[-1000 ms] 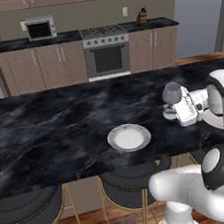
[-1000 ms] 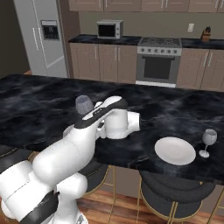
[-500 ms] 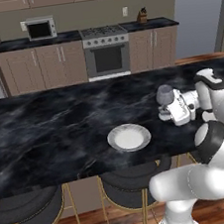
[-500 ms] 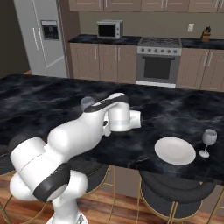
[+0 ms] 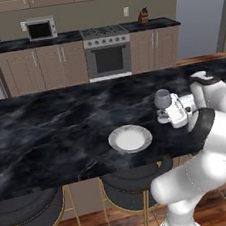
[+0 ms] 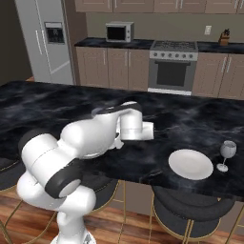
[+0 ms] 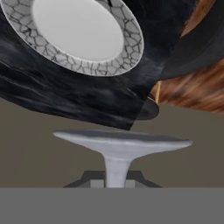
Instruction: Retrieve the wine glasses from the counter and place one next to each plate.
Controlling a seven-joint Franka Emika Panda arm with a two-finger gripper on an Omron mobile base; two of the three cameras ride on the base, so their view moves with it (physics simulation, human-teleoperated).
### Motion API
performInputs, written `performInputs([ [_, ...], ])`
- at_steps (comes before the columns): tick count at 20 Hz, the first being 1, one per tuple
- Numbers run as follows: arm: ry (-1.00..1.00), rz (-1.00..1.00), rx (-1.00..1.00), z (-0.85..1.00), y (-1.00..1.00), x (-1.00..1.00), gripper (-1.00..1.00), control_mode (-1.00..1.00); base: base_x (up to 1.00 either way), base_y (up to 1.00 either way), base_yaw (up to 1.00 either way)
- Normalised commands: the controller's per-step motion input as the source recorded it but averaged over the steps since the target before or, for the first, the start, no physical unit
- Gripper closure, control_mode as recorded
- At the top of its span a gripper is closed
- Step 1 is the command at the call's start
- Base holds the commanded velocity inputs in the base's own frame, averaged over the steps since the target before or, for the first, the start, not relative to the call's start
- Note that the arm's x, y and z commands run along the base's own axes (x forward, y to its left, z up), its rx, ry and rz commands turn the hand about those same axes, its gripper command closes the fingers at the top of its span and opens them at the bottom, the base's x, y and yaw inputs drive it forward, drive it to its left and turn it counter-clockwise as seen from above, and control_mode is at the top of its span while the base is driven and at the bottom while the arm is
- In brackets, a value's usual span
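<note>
- Black white-veined marble island top (image 5: 46, 129), long, with stools tucked under its near edge.
- Round white plate with greyish rim (image 5: 130, 138), near edge.
- Second, plain round white plate (image 6: 190, 164), clear stemmed wine glass (image 6: 227, 154) standing just right of it.

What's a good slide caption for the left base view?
Gripper holds a wine glass just right of the white plate on the black marble island.

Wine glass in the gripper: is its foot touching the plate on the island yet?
Apart. In the left base view the wine glass is carried by the gripper to the right of the plate, with bare black marble between them.
</note>
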Motion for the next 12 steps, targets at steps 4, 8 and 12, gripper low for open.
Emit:
performInputs([
  [4, 0.06, 0.0, -0.01, -0.15, -0.03, 0.14, 1.0, -1.0, 0.0, 0.0, 0.0],
  [8, 0.01, 0.0, -0.02, -0.14, -0.02, 0.09, 1.0, -1.0, 0.0, 0.0, 0.0],
  [12, 0.0, 0.0, -0.02, -0.16, -0.03, 0.03, 1.0, -1.0, 0.0, 0.0, 0.0],
])
